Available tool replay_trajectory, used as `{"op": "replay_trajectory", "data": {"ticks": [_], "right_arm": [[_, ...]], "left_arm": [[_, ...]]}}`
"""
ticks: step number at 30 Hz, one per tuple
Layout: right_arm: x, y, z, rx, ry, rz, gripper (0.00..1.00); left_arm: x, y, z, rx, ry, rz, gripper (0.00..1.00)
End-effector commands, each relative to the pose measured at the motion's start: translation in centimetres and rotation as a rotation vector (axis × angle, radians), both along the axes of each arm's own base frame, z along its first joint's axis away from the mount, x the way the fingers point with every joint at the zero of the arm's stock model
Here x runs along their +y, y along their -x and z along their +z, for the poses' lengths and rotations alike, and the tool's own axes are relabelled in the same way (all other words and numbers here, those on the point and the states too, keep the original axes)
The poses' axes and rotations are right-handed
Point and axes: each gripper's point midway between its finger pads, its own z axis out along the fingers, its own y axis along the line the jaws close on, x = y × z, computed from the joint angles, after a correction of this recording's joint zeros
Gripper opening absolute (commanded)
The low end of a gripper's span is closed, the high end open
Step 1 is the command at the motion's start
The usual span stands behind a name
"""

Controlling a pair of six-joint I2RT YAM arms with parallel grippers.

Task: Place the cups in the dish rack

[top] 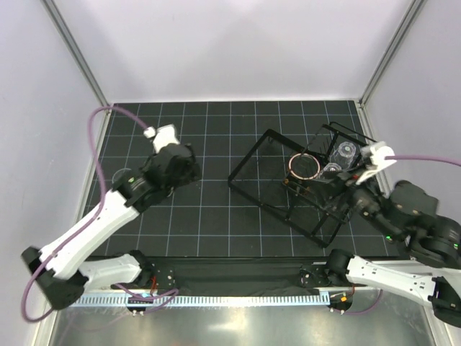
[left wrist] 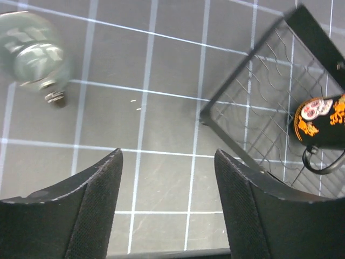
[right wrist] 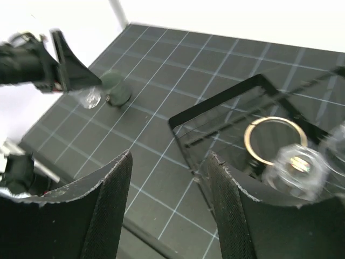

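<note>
The black wire dish rack point(top: 253, 189) stands right of centre on the mat. In it stand the mug point(top: 305, 167), red rim up, and two clear tumblers point(top: 347, 153) point(top: 333, 171). Another clear tumbler point(top: 121, 175) sits on the mat at far left. My left gripper point(top: 175, 160) hovers between that tumbler and the rack, open and empty point(left wrist: 168, 154); its view shows a greenish cup, the rack corner point(left wrist: 215, 116) and the mug's print point(left wrist: 323, 121). My right gripper point(top: 346, 184) is over the rack's right side, open and empty point(right wrist: 170, 156), above the mug rim point(right wrist: 275, 141) and a tumbler point(right wrist: 295, 164).
Black gridded mat point(top: 202, 216) bounded by white walls and metal corner posts point(top: 75, 54) point(top: 392, 50). A purple cable point(top: 94, 144) loops off the left wrist. A greenish cup with a small handle stands near the loose tumbler. The left arm point(right wrist: 38, 62) shows in the right wrist view.
</note>
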Motion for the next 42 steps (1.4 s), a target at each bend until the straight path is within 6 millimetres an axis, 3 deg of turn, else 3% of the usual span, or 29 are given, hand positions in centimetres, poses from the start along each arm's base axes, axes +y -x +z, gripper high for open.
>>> {"op": "replay_trajectory", "data": {"ticks": [1,4,7,9,13,14,16,17,19,20,26,27,33,40,42], "right_arm": [[3.6,-0.1,1.9,-0.038,-0.003,0.12,0.6],[5.9,-0.3,2.0,-0.023,0.013,0.178,0.61],[7.7,-0.4,1.6,0.002,0.016,0.224,0.61],[8.4,-0.3,1.2,0.021,0.02,0.247,0.61],[9.6,0.0,0.6,0.061,0.024,0.286,0.61],[9.7,0.1,0.4,0.076,0.023,0.29,0.61],[9.5,0.3,0.7,0.078,0.009,0.289,0.61],[9.3,0.4,0.9,0.08,-0.005,0.286,0.61],[8.8,0.4,1.0,0.076,-0.012,0.268,0.61],[8.5,0.5,1.0,0.079,-0.018,0.264,0.61],[7.4,0.9,1.2,0.078,-0.03,0.247,0.61],[7.2,0.9,1.2,0.077,-0.035,0.244,0.61],[5.9,1.1,1.1,0.075,-0.031,0.217,0.61],[5.1,1.3,1.2,0.066,-0.033,0.204,0.61],[5.0,1.4,1.3,0.064,-0.033,0.201,0.61]], "left_arm": [[4.3,1.2,-0.1,-0.021,0.013,0.155,0.69],[7.0,1.9,-1.2,0.028,-0.011,0.252,0.69],[8.9,1.6,-2.6,0.121,-0.05,0.301,0.54],[9.8,0.5,-2.5,0.127,-0.051,0.337,0.54],[9.8,-2.5,-2.6,0.127,-0.067,0.298,0.57],[10.3,-3.3,-3.4,0.155,-0.092,0.309,0.57],[11.6,-5.1,-3.5,0.182,-0.064,0.351,0.54],[11.6,-5.9,-5.0,0.233,-0.079,0.349,0.52],[12.0,-7.5,-5.0,0.244,-0.076,0.371,0.44],[12.1,-8.3,-6.4,0.287,-0.108,0.381,0.44],[10.8,-11.1,-8.6,0.341,-0.107,0.38,0.42],[10.8,-11.4,-9.3,0.353,-0.117,0.383,0.43],[11.5,-13.1,-9.5,0.34,-0.18,0.4,0.44],[11.4,-14.2,-12.3,0.411,-0.206,0.366,0.44],[11.6,-14.4,-12.3,0.421,-0.201,0.371,0.43]]}}
